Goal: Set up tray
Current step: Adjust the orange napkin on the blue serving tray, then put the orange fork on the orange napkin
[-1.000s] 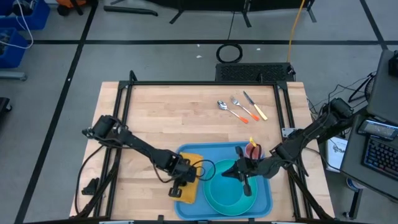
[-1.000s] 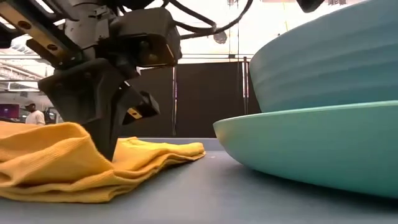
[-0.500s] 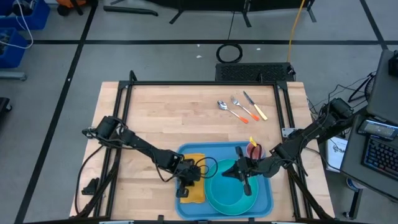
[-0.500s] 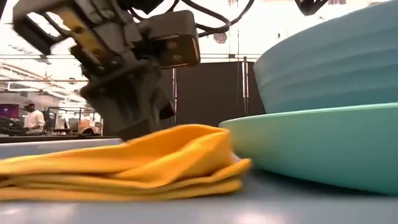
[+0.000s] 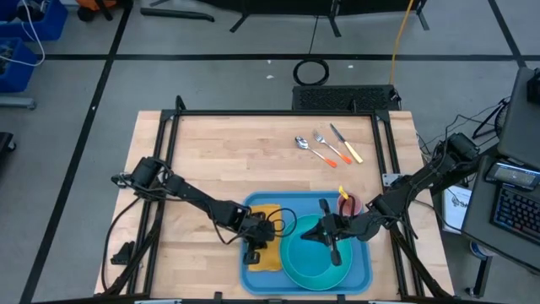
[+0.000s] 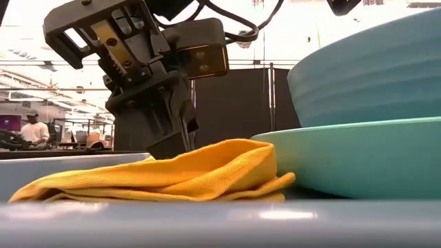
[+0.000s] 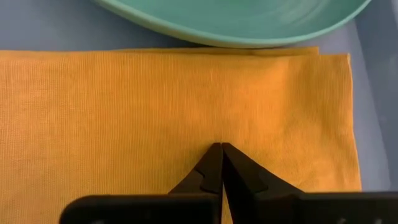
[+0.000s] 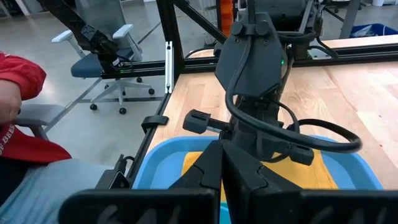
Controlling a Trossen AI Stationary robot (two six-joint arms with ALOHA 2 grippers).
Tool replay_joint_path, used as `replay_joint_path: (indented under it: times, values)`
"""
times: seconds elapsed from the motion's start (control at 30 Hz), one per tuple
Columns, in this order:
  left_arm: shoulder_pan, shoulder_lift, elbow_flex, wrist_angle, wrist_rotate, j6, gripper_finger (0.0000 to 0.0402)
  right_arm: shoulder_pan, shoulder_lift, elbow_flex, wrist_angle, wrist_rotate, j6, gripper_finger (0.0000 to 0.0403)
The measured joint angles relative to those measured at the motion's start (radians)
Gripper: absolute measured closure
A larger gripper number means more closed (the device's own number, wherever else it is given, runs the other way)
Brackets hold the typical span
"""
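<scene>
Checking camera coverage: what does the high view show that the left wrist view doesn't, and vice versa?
High only: the right gripper over the bowl, the cutlery on the bare table, a red cup, the whole tray.
Left wrist only: the left gripper shut, tips down on the napkin, and the napkin's folded edge beside the plate.
Both: napkin, plate and tray.

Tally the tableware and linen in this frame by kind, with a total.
Tray: 1
Plate: 1
Bowl: 1
Napkin: 1
Cup: 1
Spoon: 1
Fork: 1
Knife: 1
Total: 8
</scene>
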Motion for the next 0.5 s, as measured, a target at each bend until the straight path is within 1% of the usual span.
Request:
replay_joint_path:
  times: [0.17,0.27,0.33,0.4,0.47,0.5]
  values:
    - [-0.002,-0.029,-0.004,-0.024,0.001,0.002,0.0386,-0.007,0.0,0.0,0.021,0.0,-0.016,0.0402]
    - [-0.01,-0.085,-0.004,-0.048,-0.04,-0.005,0.0386,-0.021,0.0,0.0,0.026,0.001,-0.013,0.0389]
    - [-0.021,-0.138,-0.003,-0.072,-0.114,0.022,0.0385,-0.033,0.0,0.0,0.029,0.004,-0.014,0.0372]
    - [-0.041,-0.183,-0.003,-0.077,-0.233,0.056,0.0381,-0.043,0.0,0.0,0.03,0.003,-0.017,0.0353]
    - [-0.063,-0.227,-0.003,-0.077,-0.344,0.079,0.0368,-0.052,0.0,0.0,0.036,0.003,-0.022,0.0334]
    - [-0.071,-0.25,-0.003,-0.079,-0.383,0.093,0.0358,-0.058,0.0,0.0,0.04,0.003,-0.022,0.0326]
